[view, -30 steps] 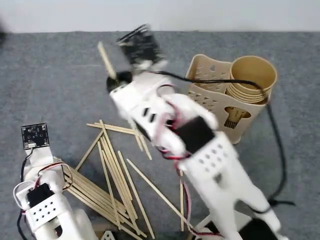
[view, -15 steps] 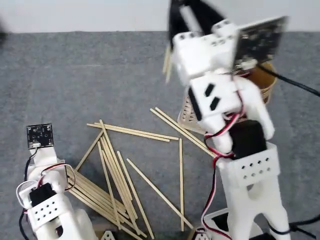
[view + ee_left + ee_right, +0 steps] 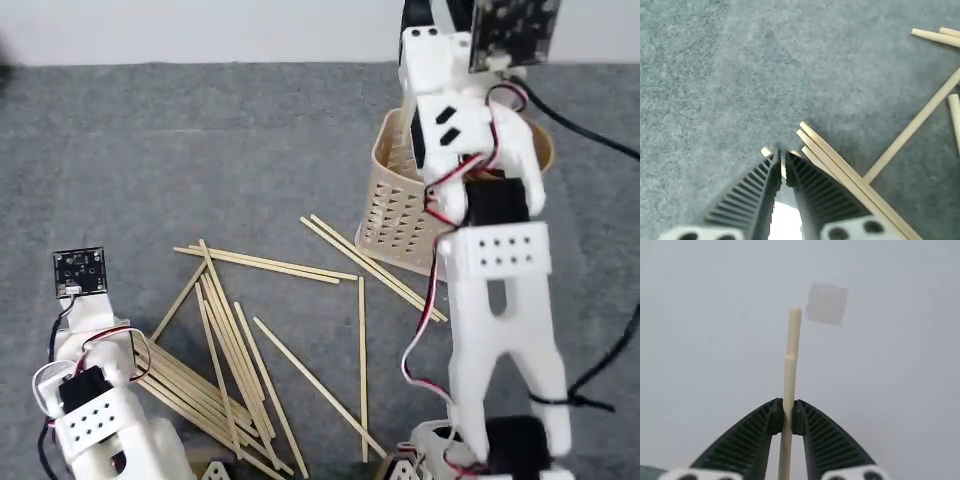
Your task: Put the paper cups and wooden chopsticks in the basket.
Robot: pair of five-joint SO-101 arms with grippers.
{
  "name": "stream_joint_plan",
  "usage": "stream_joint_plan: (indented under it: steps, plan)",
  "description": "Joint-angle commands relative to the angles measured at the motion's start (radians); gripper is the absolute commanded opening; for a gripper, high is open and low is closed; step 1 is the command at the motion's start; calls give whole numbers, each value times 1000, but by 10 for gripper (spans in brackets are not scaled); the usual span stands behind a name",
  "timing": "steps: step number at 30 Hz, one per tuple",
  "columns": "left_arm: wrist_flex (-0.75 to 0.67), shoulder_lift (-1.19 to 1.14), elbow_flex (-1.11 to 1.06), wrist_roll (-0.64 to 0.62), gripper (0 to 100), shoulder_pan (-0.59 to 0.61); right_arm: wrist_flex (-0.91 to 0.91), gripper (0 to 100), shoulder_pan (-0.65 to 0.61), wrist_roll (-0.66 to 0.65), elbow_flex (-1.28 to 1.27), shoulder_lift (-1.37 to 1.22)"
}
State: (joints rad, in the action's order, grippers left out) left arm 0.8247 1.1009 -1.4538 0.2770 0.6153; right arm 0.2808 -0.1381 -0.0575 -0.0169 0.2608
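basket (image 3: 395, 215): 1 | arms (image 3: 490, 300): 2 | chopsticks (image 3: 235, 340): over a dozen loose, exact count unclear

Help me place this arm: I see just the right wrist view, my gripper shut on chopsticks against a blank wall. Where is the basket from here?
Observer: In the high view the basket stands on the table under your raised right arm. Whether the right gripper is over the opening, I cannot tell.
Operator: Any cups in it?
Observer: The rim of a paper cup shows at the basket's far side, mostly hidden by the arm.
Operator: And the sticks left on the table?
Observer: Many chopsticks lie scattered on the grey table, most of them near the left arm; one pair reaches up to the basket's base.
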Motion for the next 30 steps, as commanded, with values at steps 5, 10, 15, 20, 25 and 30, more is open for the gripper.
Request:
stream_joint_plan:
  steps: [5, 10, 15, 20, 25, 30]
  plan:
    - [-23, 26, 8, 8, 18, -8, 12, 8, 38, -14, -20, -27]
    - [-23, 26, 8, 8, 18, -8, 119, 13, 36, -68, -43, 16]
    - [-23, 26, 8, 8, 18, -8, 222, 141, 21, -92, -43, 62]
    - [-23, 26, 7, 8, 18, -8, 294, 241, -13, -95, -41, 143]
    - [-23, 26, 7, 8, 18, -9, 469, 202, -85, -92, -41, 237]
    - [-23, 26, 7, 8, 18, -9, 739, 152, -193, -91, -48, 277]
